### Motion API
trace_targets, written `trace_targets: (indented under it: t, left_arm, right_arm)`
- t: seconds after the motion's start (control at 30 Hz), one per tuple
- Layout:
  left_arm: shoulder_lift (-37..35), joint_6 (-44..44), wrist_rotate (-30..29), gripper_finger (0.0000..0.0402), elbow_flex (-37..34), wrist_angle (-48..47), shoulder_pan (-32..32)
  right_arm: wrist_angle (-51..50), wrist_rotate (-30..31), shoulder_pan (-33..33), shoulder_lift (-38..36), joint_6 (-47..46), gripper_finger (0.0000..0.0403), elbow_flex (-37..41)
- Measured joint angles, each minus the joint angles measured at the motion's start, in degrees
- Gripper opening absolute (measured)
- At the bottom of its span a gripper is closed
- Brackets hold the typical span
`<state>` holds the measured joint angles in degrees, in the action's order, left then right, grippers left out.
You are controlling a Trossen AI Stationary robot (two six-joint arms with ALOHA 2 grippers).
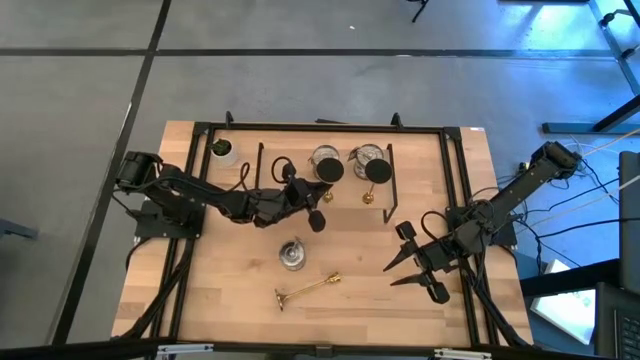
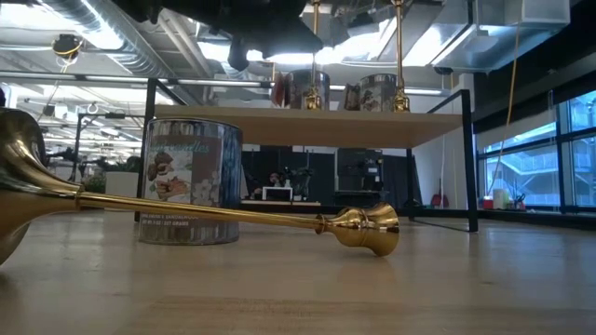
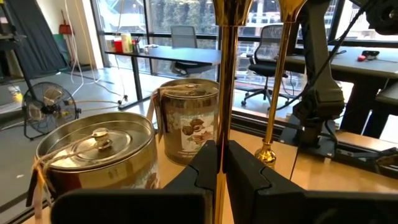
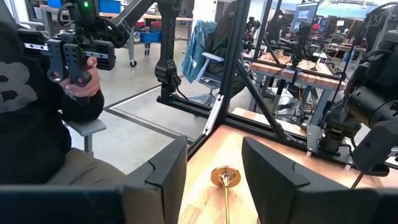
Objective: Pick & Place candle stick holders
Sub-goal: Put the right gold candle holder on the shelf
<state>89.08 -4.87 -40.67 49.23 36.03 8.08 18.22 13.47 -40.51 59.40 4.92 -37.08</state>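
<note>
Two gold candle stick holders stand upright on the black wire rack's wooden shelf [image 2: 307,126], their dark discs up [image 1: 327,170] [image 1: 377,172], beside two silvery tins [image 3: 96,158] [image 3: 186,118]. My left gripper [image 1: 310,196] is shut on the left stick [image 3: 225,74]. The other stick [image 3: 280,81] stands free on its flared foot [image 3: 267,155]. A third stick [image 1: 308,289] lies on its side on the table near a third tin [image 1: 291,254]. My right gripper [image 1: 415,262] is open over the table's right side, touching nothing. My left gripper pinches the left stick's slim stem [image 3: 222,134] between its two fingers [image 3: 205,168]. The fingers reach in level from the table's left side and lie across the stem. The stick is upright; its foot rests on the shelf below the fingers.
A small white pot with a green plant [image 1: 222,150] sits at the rack's far left corner. The rack's black posts [image 2: 149,149] [image 2: 470,158] frame the far half of the table. A person [image 4: 37,112] sits beyond the table's edge, holding a controller.
</note>
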Motion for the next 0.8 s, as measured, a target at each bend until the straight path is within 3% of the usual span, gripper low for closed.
trace_targets:
  t: [0.8]
  left_arm:
    - [0.0, 1.3, 0.3, 0.0038, 0.0, -0.3, 0.2]
  right_arm:
    - [-0.1, 0.0, 0.0, 0.0, 0.0, 0.0156, 0.0]
